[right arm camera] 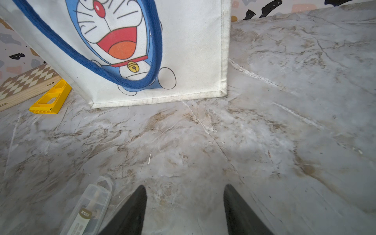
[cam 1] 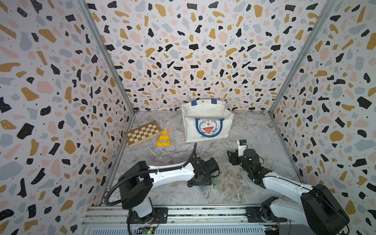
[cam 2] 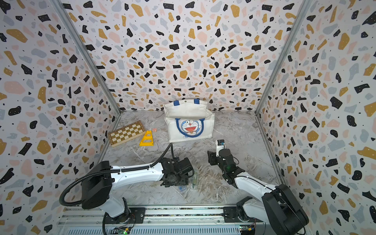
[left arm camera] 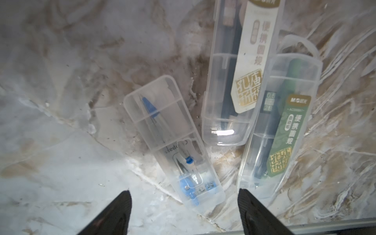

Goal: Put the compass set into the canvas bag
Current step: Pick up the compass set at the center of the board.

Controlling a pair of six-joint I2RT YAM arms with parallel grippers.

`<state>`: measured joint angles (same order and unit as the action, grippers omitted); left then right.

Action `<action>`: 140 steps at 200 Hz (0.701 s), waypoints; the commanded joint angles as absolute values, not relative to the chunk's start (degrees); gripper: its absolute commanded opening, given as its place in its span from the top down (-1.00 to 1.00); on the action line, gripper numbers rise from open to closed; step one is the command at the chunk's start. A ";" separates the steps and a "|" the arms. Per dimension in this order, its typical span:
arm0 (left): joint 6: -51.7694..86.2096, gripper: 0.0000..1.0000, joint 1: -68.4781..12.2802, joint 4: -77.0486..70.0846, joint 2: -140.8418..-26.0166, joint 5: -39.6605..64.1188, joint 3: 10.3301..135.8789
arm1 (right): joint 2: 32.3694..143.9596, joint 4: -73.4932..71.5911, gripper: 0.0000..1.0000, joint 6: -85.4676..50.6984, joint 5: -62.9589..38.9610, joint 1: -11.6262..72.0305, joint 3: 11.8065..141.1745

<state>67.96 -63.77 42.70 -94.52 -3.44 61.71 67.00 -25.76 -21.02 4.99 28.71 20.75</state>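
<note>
Left gripper (left arm camera: 184, 205) spread wide, gripping nothing, tips flanking one end of the blue compass case (left arm camera: 171, 140); two labelled compass cases (left arm camera: 238, 71) just beside it; all flat on marble table (left arm camera: 61, 122); canvas bag (cam 1: 207, 126) upright, well apart; right gripper (right arm camera: 185, 203) spread, empty, facing bag.

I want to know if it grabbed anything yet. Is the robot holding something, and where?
Nothing is held. The left gripper stands open above the blue compass case; the right gripper is open too.
</note>
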 commanded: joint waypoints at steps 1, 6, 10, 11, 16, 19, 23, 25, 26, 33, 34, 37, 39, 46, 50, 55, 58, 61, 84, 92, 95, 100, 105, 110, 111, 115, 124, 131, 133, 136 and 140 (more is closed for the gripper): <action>69.47 -0.67 -64.21 44.50 -97.46 -1.48 63.75 | 65.56 -26.19 -0.25 -21.54 5.89 29.00 20.85; 69.36 -0.67 -64.21 44.15 -98.25 -1.16 64.12 | 65.57 -26.15 -0.25 -21.54 5.89 29.04 20.89; 69.21 -0.67 -64.18 44.12 -98.94 -1.00 64.62 | 65.64 -26.14 -0.26 -21.59 5.81 29.08 20.94; 69.23 -0.67 -64.17 44.21 -99.09 -0.94 64.74 | 65.65 -26.12 -0.26 -21.56 5.80 29.08 20.93; 69.09 -0.67 -64.21 44.30 -99.93 -0.74 65.29 | 65.73 -26.10 -0.26 -21.53 5.72 29.01 20.92; 69.02 -0.67 -64.24 44.36 -100.49 -0.64 65.63 | 65.81 -26.10 -0.26 -21.59 5.71 29.04 20.99; 68.98 -0.67 -64.31 44.59 -101.11 -0.56 65.94 | 65.87 -26.03 -0.26 -21.59 5.65 29.08 21.01; 69.04 -0.67 -64.33 44.68 -101.39 -0.53 66.06 | 65.91 -26.00 -0.27 -21.50 5.67 29.05 21.01; 69.06 -0.67 -64.29 44.71 -101.54 -0.53 66.12 | 65.96 -26.01 -0.27 -21.52 5.65 29.07 21.09; 69.20 -0.63 -64.35 44.91 -102.32 -0.38 66.27 | 66.14 -25.93 -0.27 -21.47 5.54 29.03 21.16; 69.23 -0.62 -64.34 44.91 -102.40 -0.32 66.27 | 66.16 -25.93 -0.27 -21.46 5.54 29.10 21.17; 69.36 -0.60 -64.40 44.93 -102.66 -0.23 66.15 | 66.25 -25.93 -0.27 -21.47 5.54 29.06 21.18; 69.39 -0.59 -64.35 44.92 -102.77 -0.19 66.06 | 66.40 -25.93 -0.27 -21.46 5.49 29.09 21.23; 69.75 -0.56 -64.41 44.64 -102.99 -0.22 65.60 | 66.57 -25.84 -0.27 -21.46 5.46 29.05 21.31; 69.88 -0.55 -64.35 44.57 -103.04 -0.26 65.26 | 66.71 -25.84 -0.27 -21.45 5.37 29.08 21.40; 70.31 -0.54 -64.39 44.57 -103.01 -0.47 64.79 | 66.92 -25.84 -0.28 -21.47 5.30 29.12 21.52; 70.50 -0.54 -64.40 44.62 -102.96 -0.56 64.51 | 67.10 -25.84 -0.28 -21.45 5.23 29.13 21.54; 70.63 -0.54 -64.40 44.64 -102.88 -0.69 64.25 | 67.16 -25.84 -0.28 -21.47 5.19 29.13 21.53; 70.65 -0.53 -64.47 46.39 -102.18 -3.37 63.07 | 68.25 -25.58 -0.28 -21.45 4.71 29.15 22.05; 70.49 -0.53 -64.48 47.38 -102.11 -4.61 62.81 | 68.50 -25.58 -0.28 -21.50 4.45 29.10 22.22; 70.38 -0.52 -64.49 47.64 -102.05 -5.03 62.64 | 68.61 -25.53 -0.28 -21.45 4.40 29.14 22.28; 70.47 -0.52 -64.49 47.86 -101.88 -5.52 62.27 | 68.66 -25.49 -0.28 -21.45 4.31 29.11 22.34; 70.47 -0.49 -64.53 47.60 -101.67 -5.75 61.70 | 68.73 -25.40 -0.29 -21.48 4.22 29.21 22.41; 70.49 -0.46 -64.55 47.24 -101.48 -5.88 61.11 | 68.77 -25.32 -0.29 -21.41 4.15 29.18 22.54; 70.49 -0.46 -64.53 47.13 -101.45 -5.93 61.01 | 68.75 -25.32 -0.29 -21.38 4.14 29.22 22.52; 70.48 -0.43 -64.53 46.84 -101.24 -6.05 60.65 | 68.73 -25.31 -0.29 -21.44 4.14 29.24 22.55; 70.33 -0.35 -64.58 45.67 -100.89 -6.07 59.81 | 68.75 -25.31 -0.29 -21.38 4.13 29.21 22.50; 70.02 -0.28 -64.57 44.99 -100.58 -6.19 59.44 | 68.65 -25.25 -0.29 -21.37 4.22 29.23 22.50; 69.97 -0.27 -64.59 44.93 -100.51 -6.29 59.36 | 68.71 -25.23 -0.29 -21.29 4.22 29.21 22.54; 69.89 -0.24 -64.57 44.80 -100.40 -6.51 59.25 | 68.65 -25.10 -0.29 -21.28 4.26 29.18 22.55; 69.76 -0.21 -64.57 44.70 -100.17 -6.84 59.09 | 68.60 -24.93 -0.29 -21.20 4.27 29.22 22.65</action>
<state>69.93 -64.31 42.81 -101.36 -3.95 61.41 69.04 -25.39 -21.21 4.47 28.95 20.78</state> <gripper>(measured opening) 0.643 0.642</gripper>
